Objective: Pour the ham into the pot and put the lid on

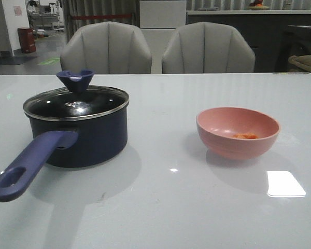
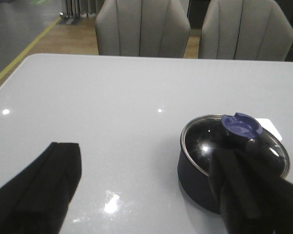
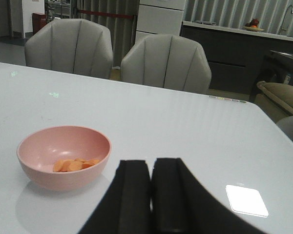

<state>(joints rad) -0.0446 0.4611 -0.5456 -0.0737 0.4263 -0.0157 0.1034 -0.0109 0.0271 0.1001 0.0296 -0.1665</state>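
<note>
The ham (image 3: 75,165), a few small orange-pink slices, lay at the bottom of a round pink bowl (image 1: 237,132) that stood on the glossy white table (image 1: 160,207), at about four o'clock from the table's middle in the front view. Well apart from it, at about eight o'clock, stood the pot (image 1: 85,137), a dark navy round saucepan whose long purple-blue handle (image 1: 28,167) with its oval hole reached toward the near edge. The lid (image 1: 76,102), a glass disc with a shiny steel rim and a dark blue flared knob (image 1: 75,80), sat flat on the pot, closing it.

Neither arm appeared in the front view. In the left wrist view the left gripper (image 2: 151,195) hung low over the table with its black fingers (image 2: 44,190) spread wide and grasping nothing; one finger overlapped the near side of the pot. In the right wrist view the right gripper (image 3: 151,200) hovered above the table near the bowl, its two black fingers (image 3: 129,200) pressed together with nothing between them.

Two grey upholstered chairs (image 1: 106,47) stood behind the table's far edge at twelve o'clock.
</note>
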